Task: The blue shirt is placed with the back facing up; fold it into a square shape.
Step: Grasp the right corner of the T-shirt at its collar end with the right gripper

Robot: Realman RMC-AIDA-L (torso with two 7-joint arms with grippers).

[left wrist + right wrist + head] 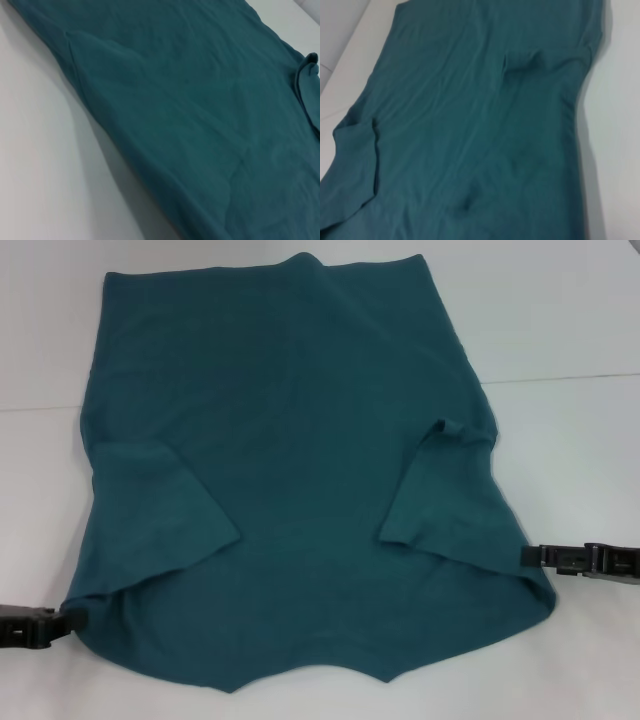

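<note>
Gripping status: the left black gripper (55, 624) sits at the near left corner of the large dark teal-blue short-sleeved soft fabric shirt (300, 470), its tip touching the cloth edge; its fingers are closed, pinching the fabric.
Right side: the right black gripper (545, 557) meets the shirt's near right edge in the same way, but its fingers are too hidden to judge.
Shirt position: it lies spread flat on the white table (570, 330), plain back up, collar end nearest the robot and the hem at the far side.
Sleeves: both are already folded inward onto the back, the left sleeve (165, 505) and right sleeve (440, 490) lying as flaps over the body, so the outline is roughly rectangular.
Why the grippers stand there: judging by the task, each is set at a shoulder corner so the near end can be lifted evenly and carried toward the hem, halving the rectangle into a square.
Wrist views: each shows only teal cloth (200, 115) (470, 130) over pale table, no fingers.
Containers: none in view.
</note>
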